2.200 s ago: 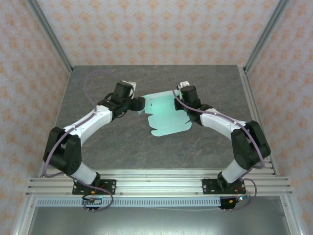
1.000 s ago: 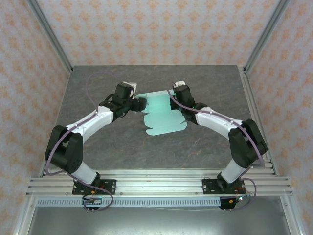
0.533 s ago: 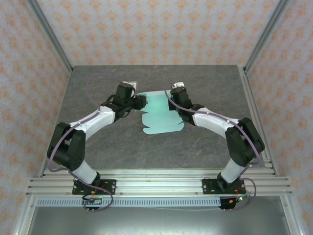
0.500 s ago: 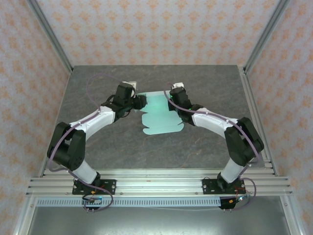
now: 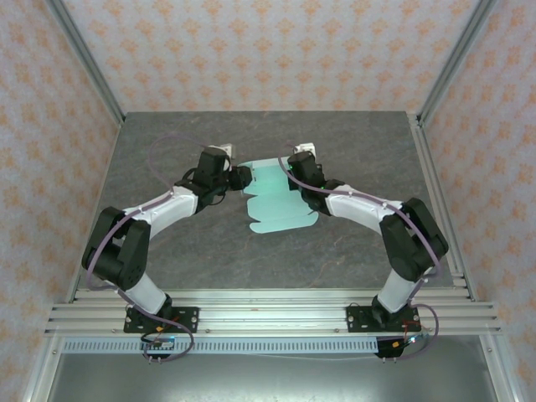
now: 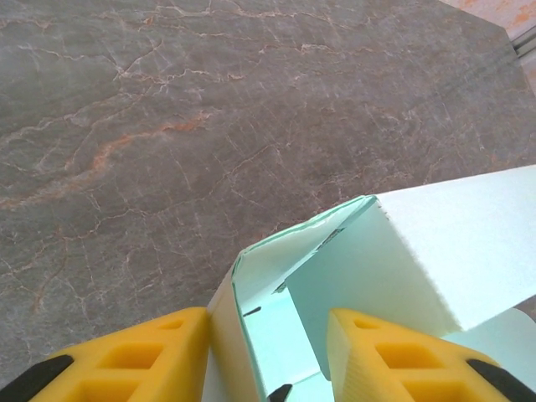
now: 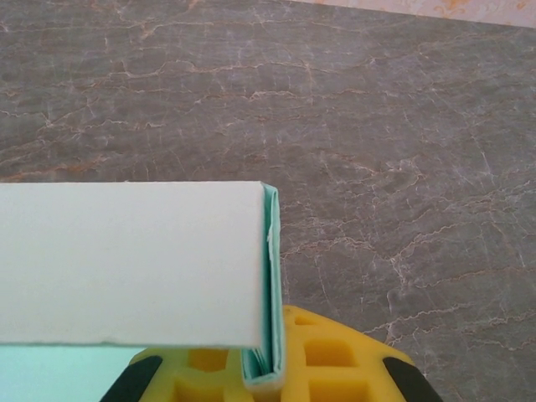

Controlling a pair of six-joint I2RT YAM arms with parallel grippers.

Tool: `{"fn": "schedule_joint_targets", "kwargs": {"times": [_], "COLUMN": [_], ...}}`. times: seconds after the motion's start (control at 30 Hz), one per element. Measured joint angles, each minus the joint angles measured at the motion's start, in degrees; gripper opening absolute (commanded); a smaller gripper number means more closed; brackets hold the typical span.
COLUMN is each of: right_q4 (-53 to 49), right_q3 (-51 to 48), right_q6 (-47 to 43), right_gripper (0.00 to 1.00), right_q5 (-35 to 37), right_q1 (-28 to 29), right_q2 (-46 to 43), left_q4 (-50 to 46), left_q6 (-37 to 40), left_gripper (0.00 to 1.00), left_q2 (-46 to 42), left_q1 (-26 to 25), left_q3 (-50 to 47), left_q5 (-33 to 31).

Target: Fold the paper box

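top view: the paper box (image 5: pixel 276 203) lies mid-counter (image 5: pixel 352 243) between the 2 arms. its far strip is raised and its near part, with rounded tabs, lies flat. over the last 2 seconds both arms have drawn in and the sheet has slid slightly left. the left fingers (image 5: pixel 241 177) now sit at its far left corner and the right fingers (image 5: pixel 293 167) at its far right.

left wrist: yellow ribbed fingers (image 6: pixel 126 360) straddle a hollow folded corner of thin, matte mint card (image 6: pixel 419 243). they have narrowed, but i cannot tell if they pinch yet.

right wrist: the fingers (image 7: pixel 335 360) are clamped on a doubled, sharply creased edge (image 7: pixel 266 285). 1 wall seems to be forming; most folds remain.
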Motion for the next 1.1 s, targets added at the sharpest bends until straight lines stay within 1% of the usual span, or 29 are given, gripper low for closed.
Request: {"fn": "schedule_joint_targets", "kwargs": {"times": [0.07, 0.17, 0.23, 0.27, 0.33, 0.47, 0.6, 0.73, 0.8, 0.97, 1.0, 1.1], "right_q4": [0.2, 0.8, 1.2, 1.4, 2.0, 3.0, 4.2, 5.0, 5.1, 5.8, 5.9, 6.5], "right_q3": [0.0, 0.0, 0.0, 0.0, 0.0, 0.0, -0.1, -0.5, -0.9, -1.8, -1.9, -2.1], "right_q6": [0.0, 0.1, 0.4, 0.5, 0.6, 0.7, 0.8, 0.9, 0.9, 1.3, 1.4, 1.5], "right_gripper": [0.00, 0.00, 0.00, 0.00, 0.00, 0.00, 0.00, 0.00, 0.00, 0.00, 0.00, 0.00], "right_q5": [0.0, 0.0, 0.0, 0.0, 0.0, 0.2, 0.2, 0.2, 0.2, -0.3, -0.3, -0.5], "right_q1": [0.1, 0.2, 0.2, 0.2, 0.3, 0.4, 0.4, 0.4, 0.4, 0.4, 0.4, 0.4], "right_q2": [0.7, 2.2, 3.1, 3.4, 3.9, 4.3, 4.4, 4.4, 4.4, 4.4, 4.4, 4.4], "left_q4": [1.0, 3.1, 4.0, 4.2, 5.2, 5.7, 5.0, 4.4, 4.4, 5.3, 5.7, 6.3], "left_q6": [-0.8, -2.3, -3.4, -3.9, -4.6, -4.0, -2.7, -2.6, -3.0, -7.0, -7.8, -9.9], "left_gripper": [0.38, 0.30, 0.28, 0.30, 0.44, 0.63, 0.75, 0.76, 0.79, 0.79, 0.80, 0.90], "left_q2": [0.0, 0.0, 0.0, 0.0, 0.0, -0.1, -2.5, -7.3, -9.8, -14.4, -14.6, -14.7], "left_q1": [0.3, 1.1, 1.8, 2.1, 2.5, 2.6, 2.6, 2.6, 2.6, 2.3, 1.8, -1.8], "left_q3": [-1.0, -3.0, -4.1, -4.5, -5.3, -6.2, -8.6, -12.7, -14.6, -18.5, -18.9, -19.2], "left_q5": [1.0, 2.8, 3.8, 4.2, 4.9, 6.1, 5.5, 3.3, 2.2, 2.0, 1.9, 0.6]}}
